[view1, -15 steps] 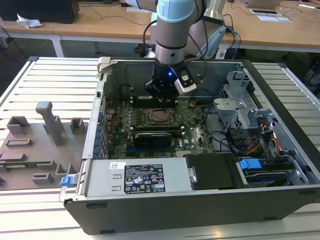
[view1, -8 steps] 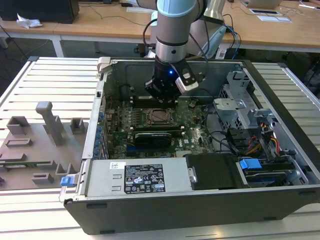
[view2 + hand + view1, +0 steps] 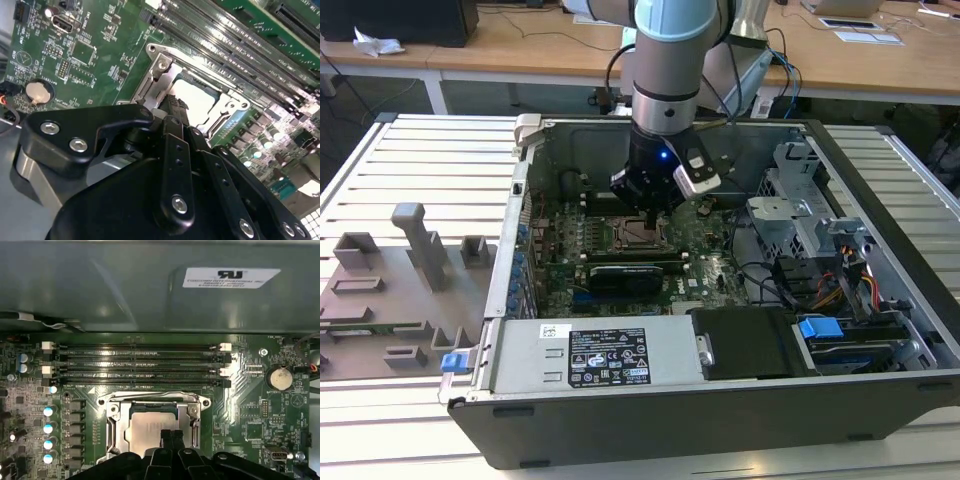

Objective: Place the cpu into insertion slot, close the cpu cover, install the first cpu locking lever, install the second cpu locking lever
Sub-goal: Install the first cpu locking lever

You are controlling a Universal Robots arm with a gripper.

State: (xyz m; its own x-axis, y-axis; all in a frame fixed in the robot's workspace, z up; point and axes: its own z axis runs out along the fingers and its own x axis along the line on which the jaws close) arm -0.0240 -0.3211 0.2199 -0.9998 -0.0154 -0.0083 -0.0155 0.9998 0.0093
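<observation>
Hovering: black hand [image 3: 170, 436] | matte silvery square cpu [image 3: 150, 426] | framed insertion slot [image 3: 114, 426]

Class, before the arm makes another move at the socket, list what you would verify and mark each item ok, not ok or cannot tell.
1. cpu lies in the insertion slot: ok.
2. cpu cover closed flat over the chip: ok in both wrist views.
3. hand positioned over the socket: ok.
4. Both locking levers latched: cannot tell.
5. memory slots clear of the hand: ok.
</observation>
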